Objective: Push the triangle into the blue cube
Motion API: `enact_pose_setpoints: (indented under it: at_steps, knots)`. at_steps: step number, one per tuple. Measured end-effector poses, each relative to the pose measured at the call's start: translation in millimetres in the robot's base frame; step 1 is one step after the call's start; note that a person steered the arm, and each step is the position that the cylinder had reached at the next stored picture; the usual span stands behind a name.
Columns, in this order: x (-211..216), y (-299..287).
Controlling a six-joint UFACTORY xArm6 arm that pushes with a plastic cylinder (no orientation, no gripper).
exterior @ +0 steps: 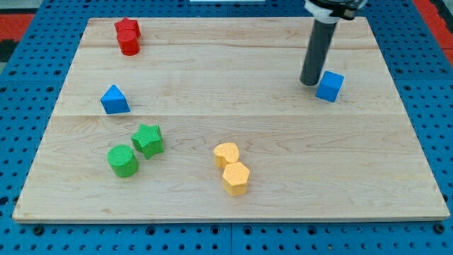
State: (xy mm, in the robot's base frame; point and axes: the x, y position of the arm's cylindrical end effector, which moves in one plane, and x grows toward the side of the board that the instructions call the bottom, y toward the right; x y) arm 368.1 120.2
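A blue triangle block (115, 100) lies at the view's left on the wooden board (233, 127). A blue cube (330, 86) sits at the view's upper right. My tip (309, 83) rests on the board just left of the blue cube, close to it or touching it; I cannot tell which. The triangle is far to the left of my tip.
Two red blocks (128, 35) stand together at the upper left. A green star (148, 139) and a green cylinder (122, 161) sit at the lower left. A yellow heart (227, 154) and a yellow hexagon (236, 178) lie at the bottom middle. Blue pegboard surrounds the board.
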Motion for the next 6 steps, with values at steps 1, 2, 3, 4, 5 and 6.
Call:
enact_pose_setpoints:
  at_steps: [1, 2, 3, 4, 5, 6]
  knots:
    - [9, -70]
    - [18, -150]
    - [46, -184]
    - [67, -223]
    - [67, -270]
    - [67, -297]
